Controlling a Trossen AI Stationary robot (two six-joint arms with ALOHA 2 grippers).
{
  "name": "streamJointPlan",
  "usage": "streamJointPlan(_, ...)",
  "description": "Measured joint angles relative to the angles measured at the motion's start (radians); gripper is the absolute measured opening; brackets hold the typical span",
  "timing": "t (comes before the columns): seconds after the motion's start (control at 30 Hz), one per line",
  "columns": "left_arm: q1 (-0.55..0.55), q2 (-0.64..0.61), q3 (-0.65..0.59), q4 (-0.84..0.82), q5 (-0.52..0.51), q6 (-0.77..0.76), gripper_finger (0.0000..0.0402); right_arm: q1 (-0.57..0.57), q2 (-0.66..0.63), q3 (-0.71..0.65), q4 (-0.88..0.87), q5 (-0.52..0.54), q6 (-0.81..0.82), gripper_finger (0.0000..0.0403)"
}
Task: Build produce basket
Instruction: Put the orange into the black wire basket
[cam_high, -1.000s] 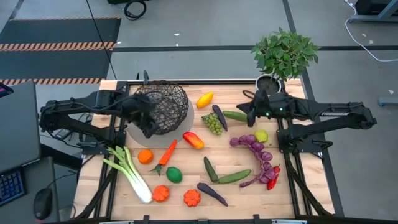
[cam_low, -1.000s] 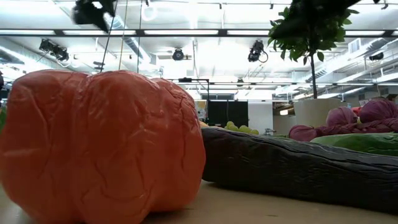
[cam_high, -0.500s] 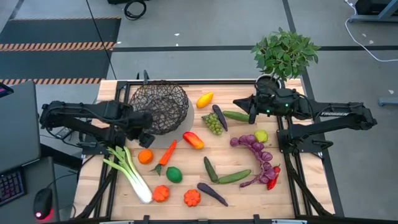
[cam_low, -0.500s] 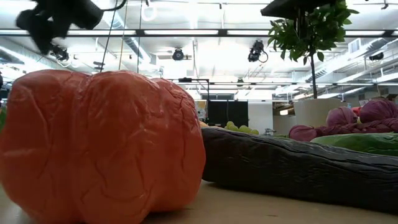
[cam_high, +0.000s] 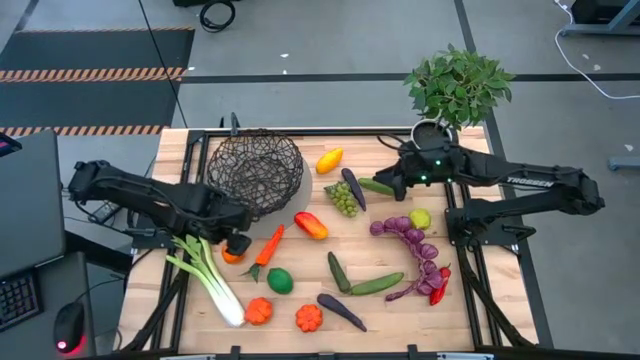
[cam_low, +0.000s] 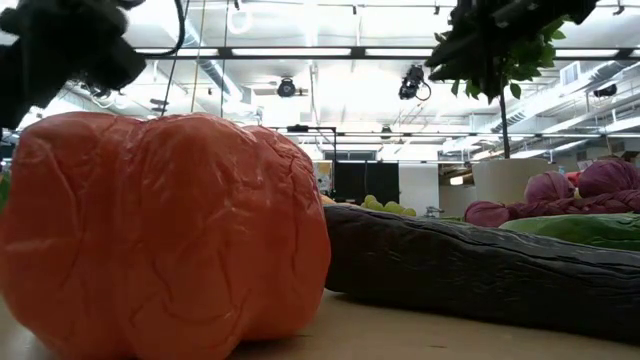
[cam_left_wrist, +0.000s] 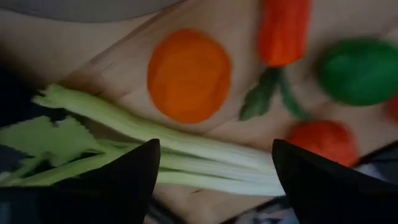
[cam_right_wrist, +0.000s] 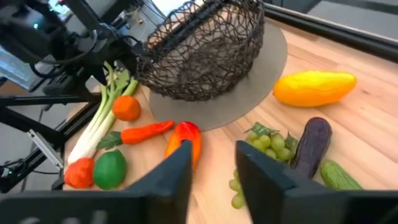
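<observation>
From above, the left gripper (cam_high: 237, 243) hangs over the near-left part of the table (cam_high: 400, 305), directly above the orange (cam_high: 233, 255); the leek (cam_high: 207, 273) lies just beside it on the near side, the carrot (cam_high: 267, 245) just to its right, and the wire basket (cam_high: 256, 173) stands behind it, empty, on a grey round mat (cam_high: 283, 215). The right gripper (cam_high: 388, 180) hovers at the far right, over the end of a green cucumber (cam_high: 378, 186), with a purple aubergine (cam_high: 352, 187) and the grapes (cam_high: 343, 199) just to its left and the potted plant (cam_high: 457, 88) behind it.

The table-level view is filled by an orange pumpkin-shaped piece (cam_low: 165, 235) and a dark aubergine (cam_low: 480, 270); a dark arm part shows blurred at upper left.

The left wrist view shows its fingers (cam_left_wrist: 118, 186) spread wide and empty, the orange (cam_left_wrist: 188, 74) ahead between them, the leek (cam_left_wrist: 161, 140) crossing nearer.

The right wrist view shows its fingers (cam_right_wrist: 171, 180) slightly apart, holding nothing, with the red pepper (cam_right_wrist: 185, 142) ahead and the basket (cam_right_wrist: 205, 50) beyond
</observation>
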Motion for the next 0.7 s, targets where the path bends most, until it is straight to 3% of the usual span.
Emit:
streamJointPlan(0.2,-0.030,0.088,-0.005,-0.007,-0.032,0.100,0.0316,-0.001,0.016,0.000,0.018,-0.010,0.052,0.0246)
streamJointPlan(0.37,-0.034,0.139,-0.005,-0.001,-0.107,0.178,0.0316,-0.001,0.019,0.000,0.017,-0.011,0.114,0.0313)
streamJointPlan(0.53,-0.033,0.178,-0.005,0.021,-0.132,0.234,0.0316,0.005,0.020,0.000,0.011,-0.012,0.165,0.0352)
streamJointPlan(0.7,-0.033,0.216,-0.005,0.077,-0.130,0.240,0.0316,0.016,0.020,0.000,0.010,-0.012,0.191,0.0361)
